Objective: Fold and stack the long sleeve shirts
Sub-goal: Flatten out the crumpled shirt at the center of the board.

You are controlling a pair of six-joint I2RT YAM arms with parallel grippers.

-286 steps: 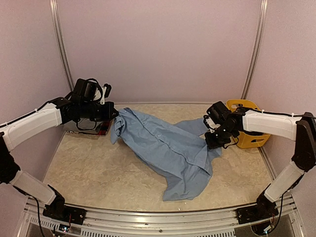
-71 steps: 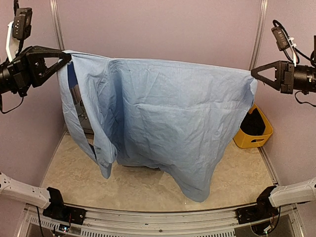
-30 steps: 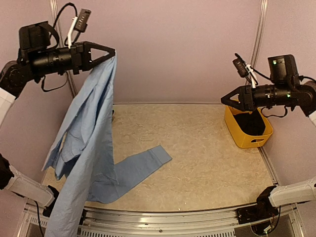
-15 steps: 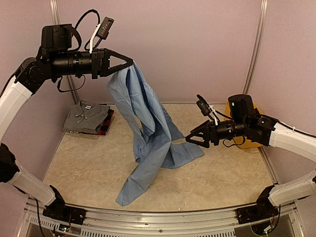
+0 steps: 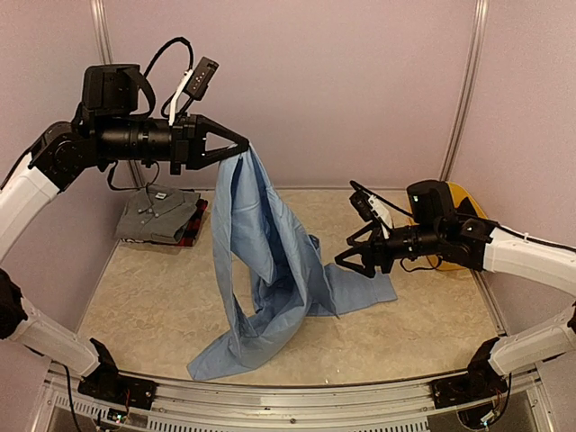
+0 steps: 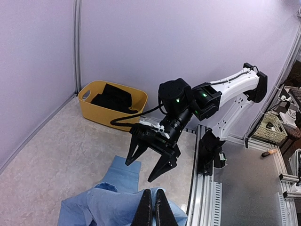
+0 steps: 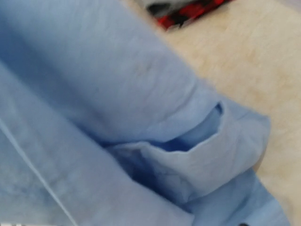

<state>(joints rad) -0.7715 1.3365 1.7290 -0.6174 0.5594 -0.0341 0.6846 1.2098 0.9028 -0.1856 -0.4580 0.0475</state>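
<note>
The light blue long sleeve shirt [image 5: 270, 261] hangs from my left gripper [image 5: 247, 148], which is shut on its top edge high over the table. The shirt's lower part trails on the table. In the left wrist view my shut fingertips [image 6: 151, 207] pinch the blue cloth [image 6: 101, 207]. My right gripper [image 5: 349, 267] stands open, low beside the hanging shirt's right edge, with nothing between its fingers [image 6: 162, 169]. Blue cloth [image 7: 117, 117] fills the right wrist view and my own fingers do not show there. A folded grey shirt [image 5: 160, 214] lies on the plaid shirt [image 5: 193, 232] at back left.
A yellow basket [image 5: 470, 200] with dark contents stands at the back right, mostly behind my right arm, and shows as the basket [image 6: 113, 100] in the left wrist view. Purple walls close in the back and sides. A metal rail [image 5: 297, 400] runs along the near edge.
My left gripper has carried the blue shirt rightward toward the middle. My right arm has dropped from high near the basket to low beside the shirt, and its jaws have opened wider.
</note>
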